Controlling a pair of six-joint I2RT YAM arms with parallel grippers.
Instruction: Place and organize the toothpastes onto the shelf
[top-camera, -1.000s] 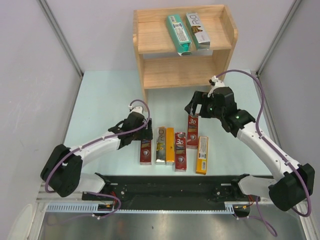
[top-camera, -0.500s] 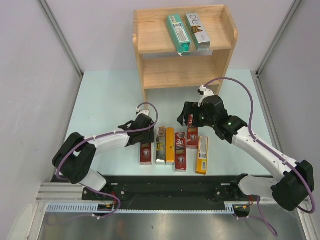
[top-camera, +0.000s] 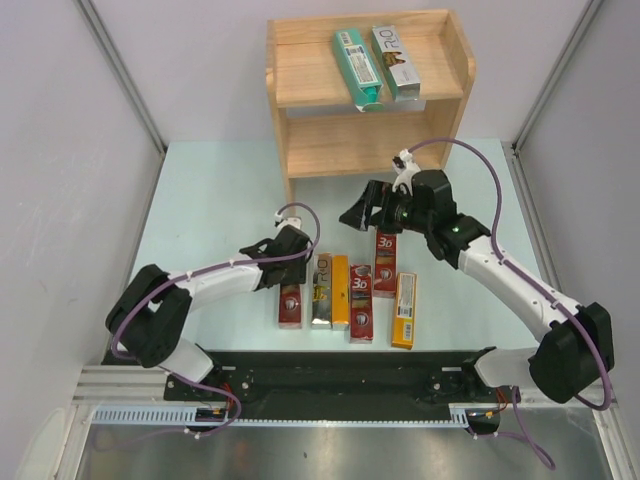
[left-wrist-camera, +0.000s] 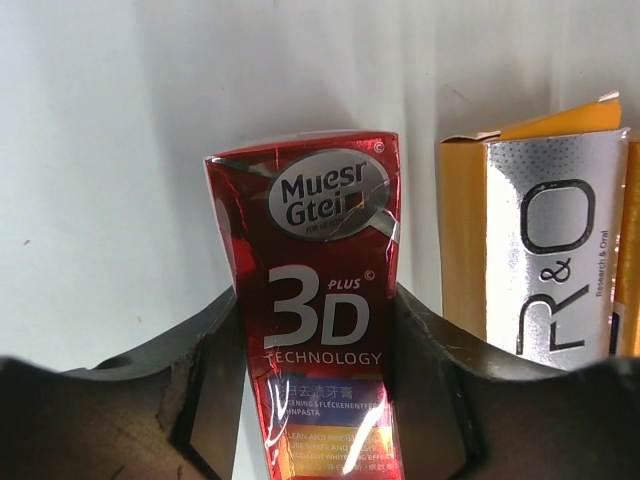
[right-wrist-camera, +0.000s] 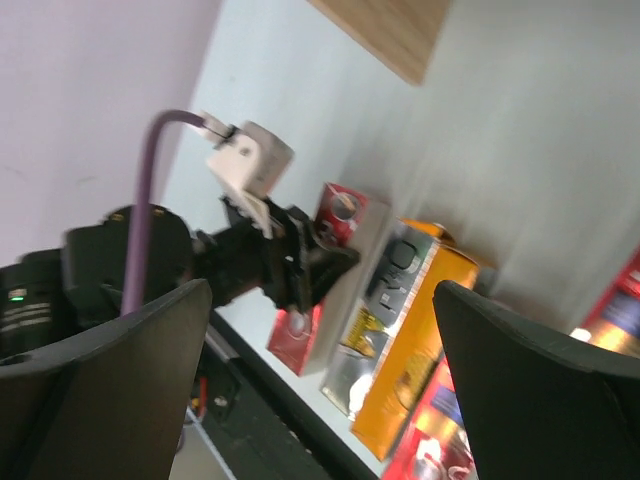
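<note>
My left gripper (top-camera: 293, 272) is shut on the far end of a red "3D" toothpaste carton (top-camera: 291, 306) lying on the table. In the left wrist view the fingers (left-wrist-camera: 215, 340) press both sides of this carton (left-wrist-camera: 320, 230), with the gripper (left-wrist-camera: 318, 295) around it. My right gripper (top-camera: 358, 213) is open and empty, held above the table in front of the shelf (top-camera: 290, 75). In its wrist view the right gripper (right-wrist-camera: 322, 290) looks down on the left gripper and the cartons. A teal carton (top-camera: 356, 66) and a silver "R.O" carton (top-camera: 395, 60) lie on the top tier.
Beside the gripped carton lie a silver R&O carton (top-camera: 321, 290), an orange one (top-camera: 340, 291), two more red 3D cartons (top-camera: 361, 309) (top-camera: 385, 262) and an orange-yellow one (top-camera: 404, 310). A black rail (top-camera: 340, 370) runs along the near edge. The silver carton also shows in the left wrist view (left-wrist-camera: 555, 260).
My right gripper has swung left from over the red carton near the middle. My left gripper has closed on the leftmost red carton's end.
</note>
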